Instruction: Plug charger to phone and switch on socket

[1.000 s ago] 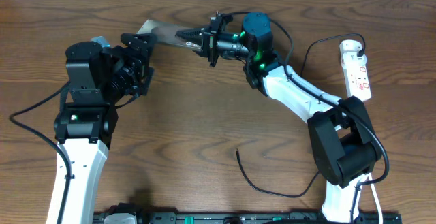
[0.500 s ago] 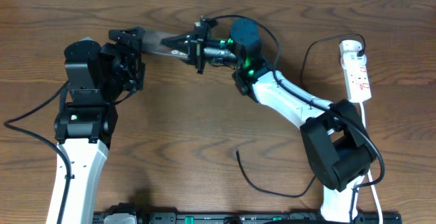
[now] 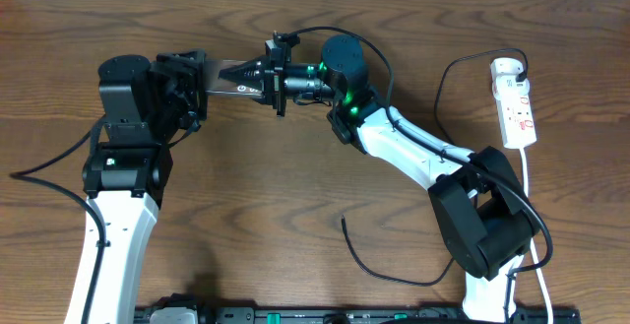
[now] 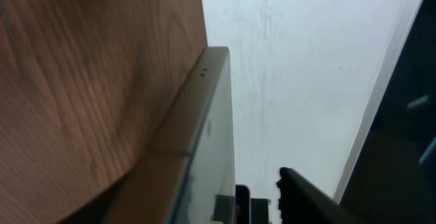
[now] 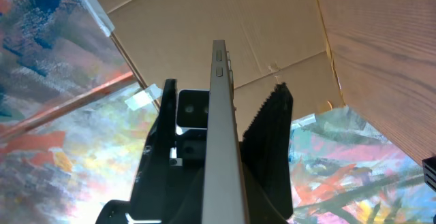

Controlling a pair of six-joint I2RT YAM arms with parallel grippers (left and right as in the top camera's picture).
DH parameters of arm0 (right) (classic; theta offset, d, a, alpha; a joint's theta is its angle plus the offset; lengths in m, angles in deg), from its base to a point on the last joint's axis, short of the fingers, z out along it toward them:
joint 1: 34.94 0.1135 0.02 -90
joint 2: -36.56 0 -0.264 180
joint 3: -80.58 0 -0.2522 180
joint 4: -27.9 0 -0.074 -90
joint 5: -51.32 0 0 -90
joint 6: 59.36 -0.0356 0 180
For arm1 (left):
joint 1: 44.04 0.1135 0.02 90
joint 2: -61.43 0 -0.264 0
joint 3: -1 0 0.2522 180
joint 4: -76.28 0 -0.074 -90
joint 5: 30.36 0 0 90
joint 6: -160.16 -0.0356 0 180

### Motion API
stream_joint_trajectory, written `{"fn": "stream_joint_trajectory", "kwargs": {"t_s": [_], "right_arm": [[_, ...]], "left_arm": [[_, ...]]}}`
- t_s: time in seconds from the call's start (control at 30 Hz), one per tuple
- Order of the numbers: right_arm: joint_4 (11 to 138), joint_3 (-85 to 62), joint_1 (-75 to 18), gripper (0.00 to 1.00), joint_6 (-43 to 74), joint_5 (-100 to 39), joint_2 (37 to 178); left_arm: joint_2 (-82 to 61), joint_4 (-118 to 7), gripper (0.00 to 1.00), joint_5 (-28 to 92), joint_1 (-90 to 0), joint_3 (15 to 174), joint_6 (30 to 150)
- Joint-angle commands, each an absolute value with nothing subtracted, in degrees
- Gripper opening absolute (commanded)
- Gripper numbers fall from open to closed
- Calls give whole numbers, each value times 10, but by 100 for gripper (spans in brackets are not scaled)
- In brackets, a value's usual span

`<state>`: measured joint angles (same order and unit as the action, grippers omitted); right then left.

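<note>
The bronze-brown phone [image 3: 231, 72] hangs above the back of the table, level, between the two arms. My right gripper [image 3: 258, 71] is shut on its right end. In the right wrist view the phone [image 5: 221, 149] stands edge-on, between my left gripper's open black fingers. My left gripper [image 3: 197, 76] is at the phone's left end, with the phone's edge [image 4: 204, 142] close beside its camera; its jaws are not shut on the phone. The charger's thin black cable lies on the table with its free tip [image 3: 345, 224] pointing up. The white socket [image 3: 515, 102] lies at the far right.
The charger cable loops from its tip towards the right arm's base [image 3: 487, 226] and up to the socket's top end. A white cord [image 3: 532, 196] runs down from the socket. A thick black cable [image 3: 49, 162] trails left of the left arm. A black rail [image 3: 345, 316] lines the front edge.
My right gripper has carried the phone leftwards. My left gripper has swung in to the phone's left end, and its jaws have narrowed.
</note>
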<state>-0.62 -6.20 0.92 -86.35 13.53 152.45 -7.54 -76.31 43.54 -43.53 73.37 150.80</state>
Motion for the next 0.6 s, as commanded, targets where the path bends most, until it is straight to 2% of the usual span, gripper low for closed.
{"fn": "stream_joint_trajectory", "kwargs": {"t_s": [0.0,0.13,0.5,0.57], "right_arm": [[-14,-51,12,1,-867,144,1526],[-14,-51,11,1,-867,144,1526],[-14,-51,10,1,-867,144,1526],[-14,-51,10,1,-867,144,1526]], "left_arm": [[-77,-764,49,454,-438,746,1511],[-77,-764,37,454,-435,746,1526],[-77,-764,34,447,-431,746,1526],[-77,-764,30,447,-431,746,1526]]}}
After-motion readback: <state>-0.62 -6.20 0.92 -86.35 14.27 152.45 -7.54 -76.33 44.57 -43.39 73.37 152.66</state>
